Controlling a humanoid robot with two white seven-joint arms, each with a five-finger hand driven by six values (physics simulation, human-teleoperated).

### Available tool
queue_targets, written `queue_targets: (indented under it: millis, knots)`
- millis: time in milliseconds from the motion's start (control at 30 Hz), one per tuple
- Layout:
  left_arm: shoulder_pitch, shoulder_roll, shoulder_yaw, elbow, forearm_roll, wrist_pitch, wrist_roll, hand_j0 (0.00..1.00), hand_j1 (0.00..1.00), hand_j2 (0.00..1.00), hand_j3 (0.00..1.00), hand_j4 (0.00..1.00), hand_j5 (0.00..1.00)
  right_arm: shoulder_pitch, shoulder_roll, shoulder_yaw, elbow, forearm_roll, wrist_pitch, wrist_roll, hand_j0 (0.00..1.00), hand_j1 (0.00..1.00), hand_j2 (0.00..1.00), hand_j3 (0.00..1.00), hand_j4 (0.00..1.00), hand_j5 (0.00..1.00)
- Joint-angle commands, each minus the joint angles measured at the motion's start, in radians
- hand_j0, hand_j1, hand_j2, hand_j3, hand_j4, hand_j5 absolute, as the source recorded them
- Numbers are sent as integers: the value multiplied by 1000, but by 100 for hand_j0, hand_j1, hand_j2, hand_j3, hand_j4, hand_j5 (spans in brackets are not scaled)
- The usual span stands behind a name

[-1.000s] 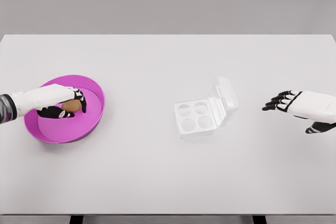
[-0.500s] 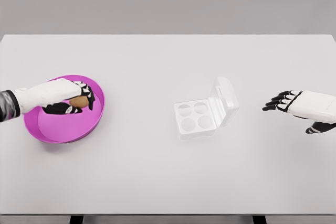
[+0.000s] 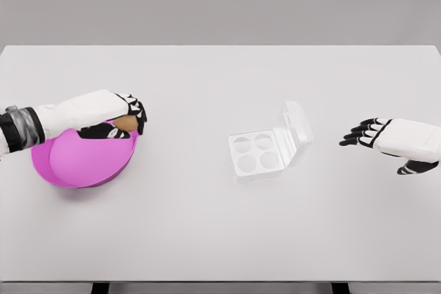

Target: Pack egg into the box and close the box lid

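A brown egg is held in my left hand, whose fingers are curled around it just above the right rim of the magenta bowl. The clear plastic egg box sits near the table's middle, its four cups bare and its lid standing up on the right side. My right hand hovers to the right of the box with its fingers spread and nothing in them.
The white table stretches across the whole view, with its front edge low in the picture. A grey wall lies behind the far edge.
My left hand has lifted the egg out of the bowl, moving up and to the right. The right hand has shifted slightly left.
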Motion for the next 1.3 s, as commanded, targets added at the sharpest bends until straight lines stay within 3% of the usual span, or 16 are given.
queue_targets:
  millis: [0,467,1267]
  knots:
    - [0,-34,-4,-6,1,0,1,37,37,37,37,37,37,0,0,-1,-1,-5,3,0,100,100,100,100,100,100]
    - [-40,-168,-53,-3,-11,-7,1,35,35,35,35,35,35,-2,0,-1,-1,-5,3,0,100,100,100,100,100,100]
    - [-66,-310,-122,9,-40,3,1,32,32,32,32,32,32,-5,1,1,12,-5,3,0,100,100,100,100,100,100]
